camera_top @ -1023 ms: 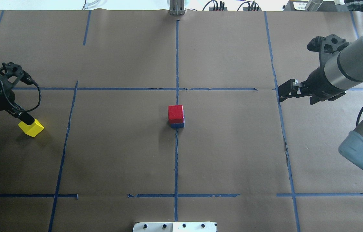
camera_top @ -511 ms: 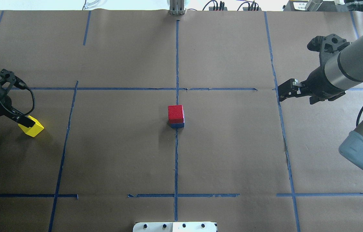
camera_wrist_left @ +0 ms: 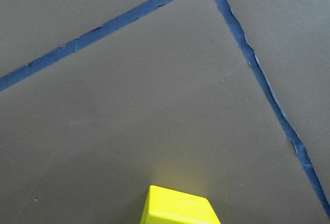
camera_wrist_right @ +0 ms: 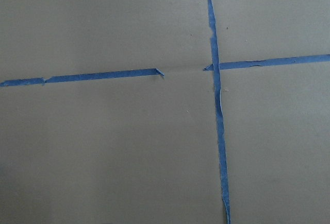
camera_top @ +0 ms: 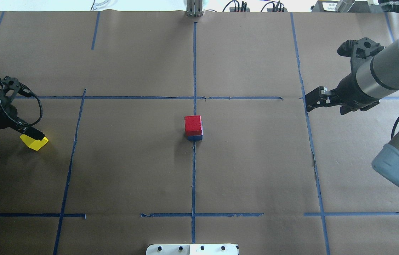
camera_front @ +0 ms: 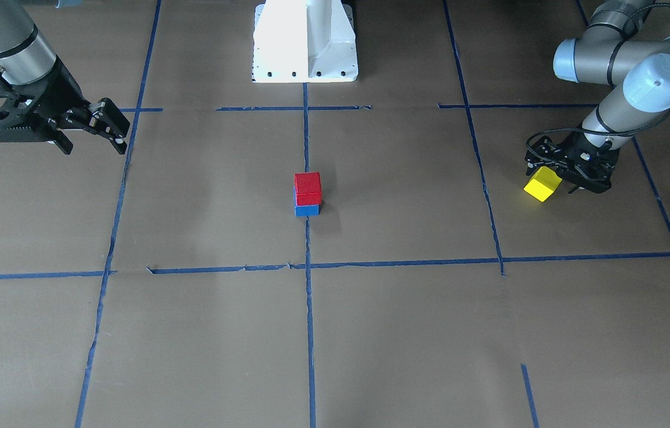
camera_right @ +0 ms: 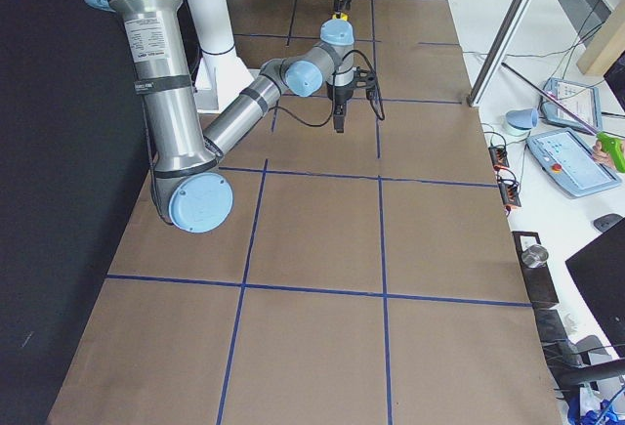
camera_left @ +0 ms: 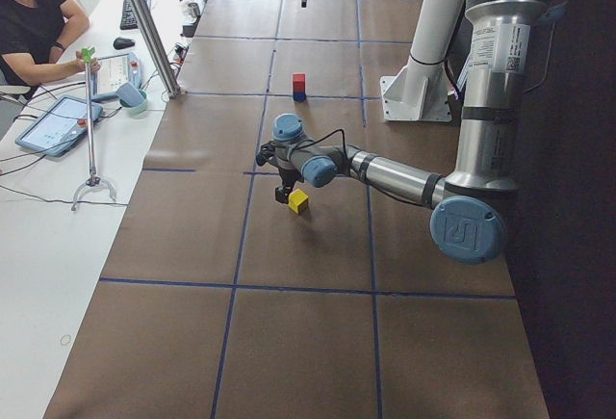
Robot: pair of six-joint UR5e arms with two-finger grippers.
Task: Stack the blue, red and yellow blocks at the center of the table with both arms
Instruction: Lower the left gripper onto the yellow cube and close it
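Note:
A red block (camera_top: 193, 124) sits on a blue block (camera_top: 194, 137) on the table's center line, also seen in the front view (camera_front: 307, 187). A yellow block (camera_top: 36, 143) lies on the table at the far left. It shows in the front view (camera_front: 541, 184) and at the bottom edge of the left wrist view (camera_wrist_left: 178, 207). My left gripper (camera_top: 33, 136) is low over the yellow block and looks open. My right gripper (camera_top: 308, 103) hangs open and empty above the table at the right, far from the blocks.
Brown paper with blue tape lines (camera_top: 194, 71) covers the table. The robot's white base (camera_front: 305, 41) stands at the near edge. A pole (camera_left: 144, 24), tablets and an operator (camera_left: 29, 14) are at a side table beyond the far edge.
My left gripper has dropped lower over the yellow block and now covers more of its top. The block, the red-blue stack and the right arm have not moved.

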